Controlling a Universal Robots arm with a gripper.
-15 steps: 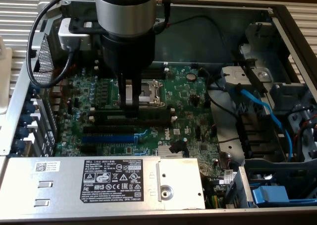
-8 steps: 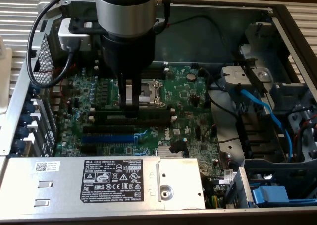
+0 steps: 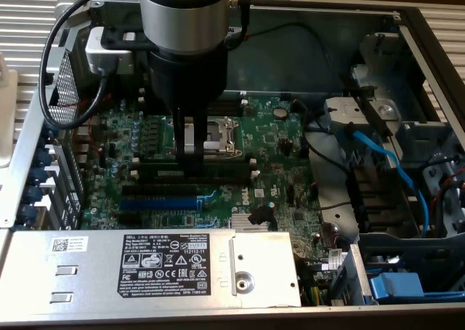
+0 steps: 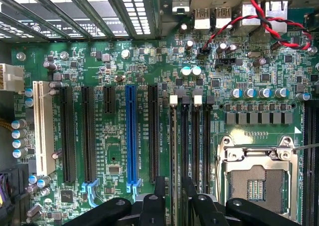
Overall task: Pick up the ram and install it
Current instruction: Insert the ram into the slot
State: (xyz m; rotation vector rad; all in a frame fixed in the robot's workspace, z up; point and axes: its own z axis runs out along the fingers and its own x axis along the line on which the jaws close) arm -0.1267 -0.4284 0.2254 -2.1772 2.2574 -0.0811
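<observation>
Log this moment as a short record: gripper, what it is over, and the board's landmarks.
setting: motherboard inside an open computer case
gripper: open, fingers either side of one slot line
nearest: black memory slots with white end clips
beside them: CPU socket, open and bare
blue slot: between black slots, apart from the gripper
white slot: at the far side of the board from the socket

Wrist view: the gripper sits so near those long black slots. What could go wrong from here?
The gripper hangs low over the black memory slots, so a sideways drift might knock their white end clips or the small capacitors. The processor socket beside them lies uncovered; a slip there could damage its contacts.
</observation>
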